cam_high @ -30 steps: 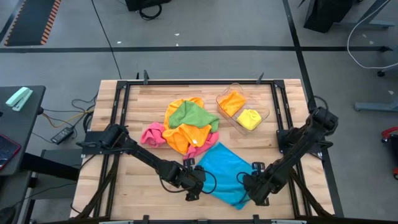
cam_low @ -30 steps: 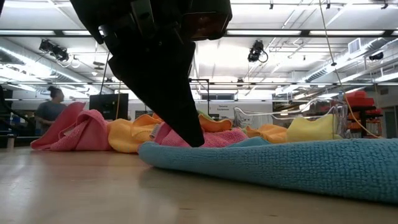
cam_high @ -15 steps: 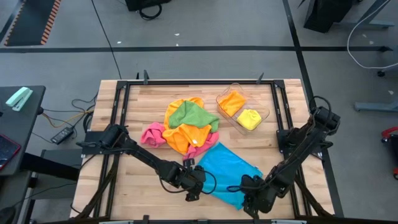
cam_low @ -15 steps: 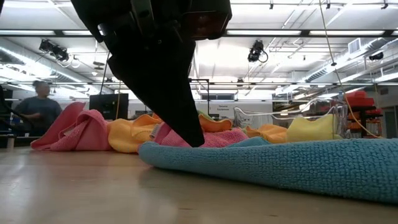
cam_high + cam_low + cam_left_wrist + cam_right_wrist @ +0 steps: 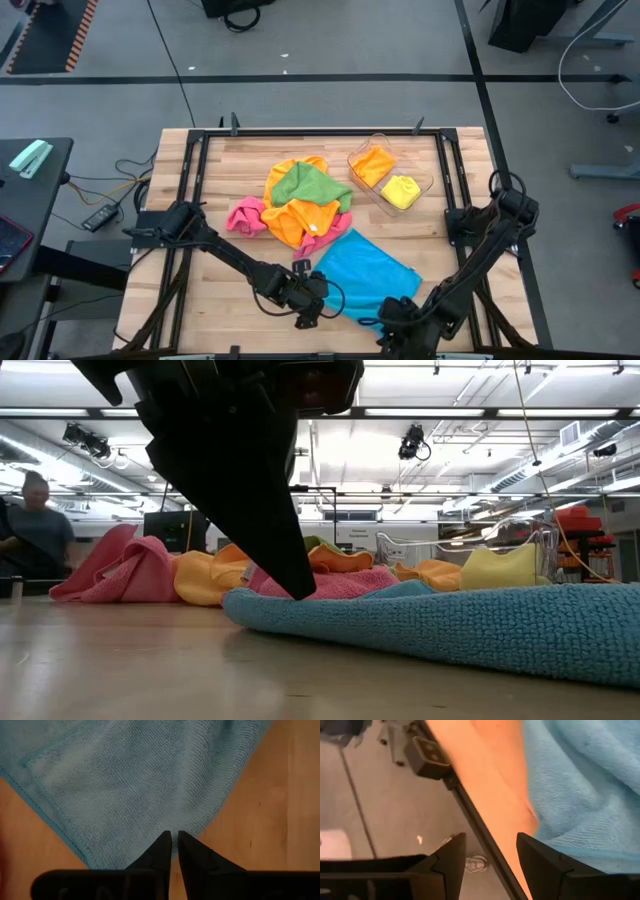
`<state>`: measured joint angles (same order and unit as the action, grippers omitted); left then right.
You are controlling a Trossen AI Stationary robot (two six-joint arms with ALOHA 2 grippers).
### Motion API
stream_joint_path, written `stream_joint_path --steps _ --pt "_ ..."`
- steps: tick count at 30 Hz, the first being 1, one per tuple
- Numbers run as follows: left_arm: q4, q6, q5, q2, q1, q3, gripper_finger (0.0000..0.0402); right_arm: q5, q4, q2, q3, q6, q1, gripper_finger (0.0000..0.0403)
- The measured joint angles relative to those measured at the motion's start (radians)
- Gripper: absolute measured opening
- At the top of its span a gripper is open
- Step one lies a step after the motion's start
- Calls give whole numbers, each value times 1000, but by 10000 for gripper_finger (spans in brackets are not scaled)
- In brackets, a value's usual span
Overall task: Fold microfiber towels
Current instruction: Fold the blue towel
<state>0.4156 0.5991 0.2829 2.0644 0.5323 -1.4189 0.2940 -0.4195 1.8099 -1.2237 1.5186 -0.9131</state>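
Left arm: reaches in from the table's left side, across the wood toward the near middle.
Left gripper (image 5: 318, 297): low on the table at the blue towel's left corner. In the left wrist view its 2 fingers (image 5: 161, 851) stand almost together with only a thin slit between them, tips at the towel's edge; a pinch on the cloth seems likely, but the tips hide the contact and I cannot tell.
Pile of towels (image 5: 297, 205): pink, orange and green cloths bunched together in the middle of the table, behind the blue towel and just touching its far corner. The low view shows the pink one at the left of the heap, orange beside it.
Blue towel (image 5: 368, 277): spread mostly flat on the wood near the front edge, set as a diamond between the 2 grippers. Its near right corner looks bunched up.
Table (image 5: 210, 190): bare wooden planks inside a black frame.
Clear tray (image 5: 425, 183): far right of the table, well apart from the blue towel, holding 1 orange and 1 yellow folded cloth.
Right gripper (image 5: 392, 318): at the table's front edge by the blue towel's near right corner. Its fingers (image 5: 451, 857) stand spread with nothing between them; the towel lies just beside one of them.
Person (image 5: 35, 535): standing in the room behind the table, seen at the left of the low view.
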Motion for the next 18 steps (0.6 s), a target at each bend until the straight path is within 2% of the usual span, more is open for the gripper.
stream_joint_path --steps 4,8,15,18 --pt "0 0 0 0 5 0 35 15 -54 27 -39 83 0 184" --pt "0 0 0 0 5 0 40 7 -181 60 -86 181 0 184" --pt "0 0 0 0 4 0 40 -108 -239 126 -123 393 -1 184" --pt "0 0 0 0 4 0 36 -121 -236 142 -123 442 -12 184"
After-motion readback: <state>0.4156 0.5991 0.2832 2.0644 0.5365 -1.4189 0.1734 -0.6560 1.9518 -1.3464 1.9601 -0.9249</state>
